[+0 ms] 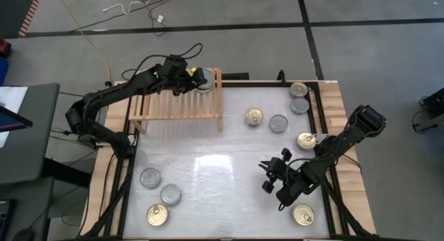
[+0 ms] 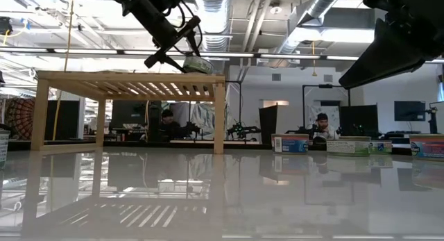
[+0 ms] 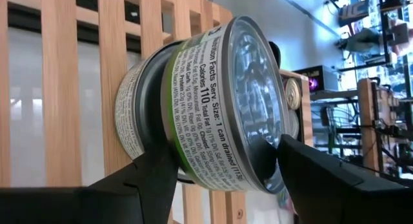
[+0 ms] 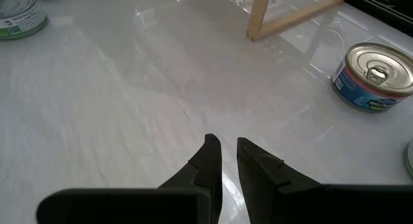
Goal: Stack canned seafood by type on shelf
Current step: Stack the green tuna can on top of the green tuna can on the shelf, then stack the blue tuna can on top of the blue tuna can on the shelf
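Surroundings: we see loose short round metal tins scattered on the glossy white tabletop [image 1: 208, 171]: two silver-topped and one gold-topped at lower left of the high view, a gold pull-tab tin [image 1: 254, 117] and a grey-topped tin [image 1: 278, 123] right of centre, more along the right edge.
Shelf: the low light-wood slatted rack [image 1: 177, 101] stands at upper left centre; near its right end a green-labelled silver-topped tin [image 3: 213, 108] is on top of another tin.
Left gripper [image 1: 196, 78]: we see its dark fingers [image 3: 155, 179] part open across that tin's lid and base.
Right gripper [image 1: 267, 175]: hovers over bare tabletop at lower right, fingers nearly together, holding nothing.
Textures: reflective table, ribbed wood, shiny lids.
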`<state>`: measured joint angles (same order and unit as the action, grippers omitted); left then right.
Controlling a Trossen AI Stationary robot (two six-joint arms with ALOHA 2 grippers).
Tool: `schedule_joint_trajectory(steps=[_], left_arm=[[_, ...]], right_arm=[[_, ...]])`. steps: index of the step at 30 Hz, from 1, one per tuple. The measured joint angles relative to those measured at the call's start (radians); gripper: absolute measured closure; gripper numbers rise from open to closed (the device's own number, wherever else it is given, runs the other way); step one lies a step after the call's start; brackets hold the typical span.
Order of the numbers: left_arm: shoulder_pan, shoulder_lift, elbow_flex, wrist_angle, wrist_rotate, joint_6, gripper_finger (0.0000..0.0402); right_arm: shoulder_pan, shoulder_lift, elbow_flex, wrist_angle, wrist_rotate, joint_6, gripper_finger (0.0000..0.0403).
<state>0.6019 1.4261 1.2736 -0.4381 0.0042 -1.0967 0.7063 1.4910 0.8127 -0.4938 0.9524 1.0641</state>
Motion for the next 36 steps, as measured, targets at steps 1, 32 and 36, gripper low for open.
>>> schedule_joint_trajectory(steps=[1, 32, 36], left_arm=[[0.003, 0.0, 0.0, 0.0, 0.007, 0.0, 0.0152], [-0.151, -0.143, -0.001, -0.154, -0.111, 0.381, 0.0152], [-0.36, -0.146, -0.001, -0.142, -0.385, 0.54, 0.0152]], right_arm=[[0.0, 0.0, 0.0, 0.0, 0.0, 0.0, 0.0326], [0.0, 0.0, 0.0, 0.0, -0.002, 0.0, 0.0326], [0.0, 0.0, 0.0, -0.001, -0.007, 0.006, 0.0326]])
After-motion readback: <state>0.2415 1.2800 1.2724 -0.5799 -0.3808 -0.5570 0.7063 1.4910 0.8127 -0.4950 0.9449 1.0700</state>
